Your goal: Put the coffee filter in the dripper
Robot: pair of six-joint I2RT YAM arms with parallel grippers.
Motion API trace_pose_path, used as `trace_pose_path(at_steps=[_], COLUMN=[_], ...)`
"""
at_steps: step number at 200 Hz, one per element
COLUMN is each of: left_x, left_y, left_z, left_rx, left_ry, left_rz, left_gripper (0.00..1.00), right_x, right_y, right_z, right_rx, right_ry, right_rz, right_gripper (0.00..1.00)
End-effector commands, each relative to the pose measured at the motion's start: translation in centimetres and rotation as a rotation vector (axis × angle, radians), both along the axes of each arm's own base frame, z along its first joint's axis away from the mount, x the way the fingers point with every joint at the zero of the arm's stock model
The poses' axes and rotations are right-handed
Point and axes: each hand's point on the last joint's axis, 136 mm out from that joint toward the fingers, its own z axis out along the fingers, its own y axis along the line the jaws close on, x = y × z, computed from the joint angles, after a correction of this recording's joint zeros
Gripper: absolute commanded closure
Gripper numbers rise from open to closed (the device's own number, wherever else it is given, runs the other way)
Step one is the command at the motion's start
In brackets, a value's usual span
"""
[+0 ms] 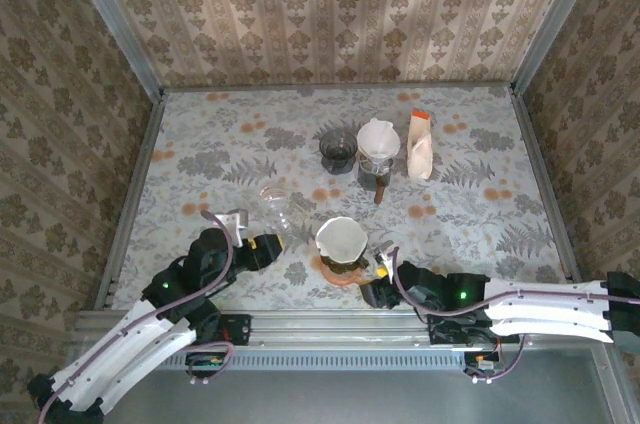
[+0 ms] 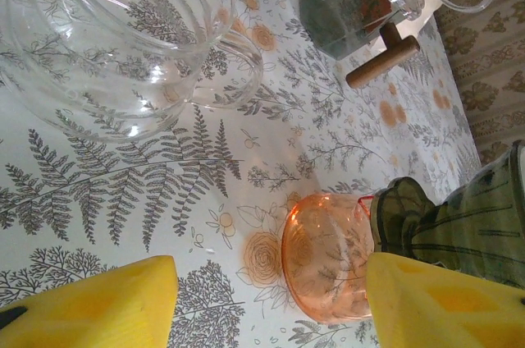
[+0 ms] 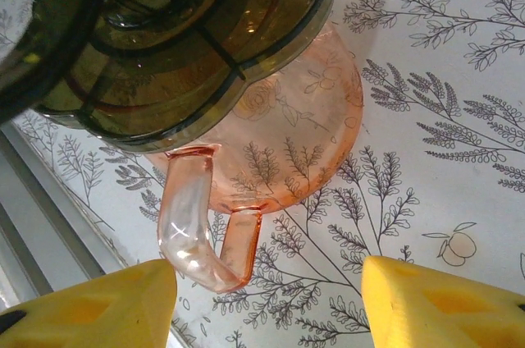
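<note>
A white coffee filter (image 1: pixel 340 237) sits open-mouthed in the green dripper (image 1: pixel 343 262), which stands on a pink glass cup (image 1: pixel 345 276) near the table's front. My left gripper (image 1: pixel 268 244) is just left of them, open; in its wrist view the left gripper (image 2: pixel 271 303) has bare table between its yellow fingers, with the pink cup (image 2: pixel 324 258) and green dripper (image 2: pixel 467 217) at its right finger. My right gripper (image 1: pixel 380 282) is open at the cup's right; the right gripper (image 3: pixel 271 303) faces the cup's handle (image 3: pixel 193 229) under the dripper (image 3: pixel 180 36).
A clear glass cup (image 1: pixel 275 206) stands behind the left gripper. Farther back are a dark glass dripper (image 1: pixel 338 147), a second filter-lined dripper on a server with a wooden handle (image 1: pixel 378 149), and a paper filter bag (image 1: pixel 420 144). Patterned walls enclose the table.
</note>
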Motion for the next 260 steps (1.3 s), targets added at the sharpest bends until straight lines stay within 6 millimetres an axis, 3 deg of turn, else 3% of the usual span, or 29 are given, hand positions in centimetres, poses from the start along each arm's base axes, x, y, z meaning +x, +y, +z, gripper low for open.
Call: trace_pose_path(at_steps=[1,55,159,187,216,260], left_x=[-0.2,-0.2,1.1,2.4,4.7,7.9], left_y=[-0.5,-0.7,0.2,-0.1,-0.5,2.0], left_z=[-0.1,-0.6,-0.3,-0.2,1.2,1.2], left_rx=[-0.038,-0.045,-0.042,-0.04,-0.055,0.049], left_ry=[0.022,0.043,0.038,0.02,-0.041,-0.072], left_rz=[-0.022,-0.022,0.03,0.042,0.065,0.196], left_gripper=[0.37,0.37,0.37,0.38,0.37,0.39], right_x=[0.5,0.6,1.1,1.4,1.7,2.3], right_y=[0.4,1.8,2.2,2.1,2.0,1.6], right_z=[0.0,0.1,0.0,0.1,0.3,0.5], right_rx=[-0.005,-0.004,-0.022,-0.024,-0.026,-0.041], right_ry=[-0.051,-0.08,-0.103,-0.112,-0.123,-0.145], right_rz=[0.006,0.054,0.049,0.033,0.017,-0.016], right_gripper=[0.36,0.39,0.64,0.68,0.7,0.73])
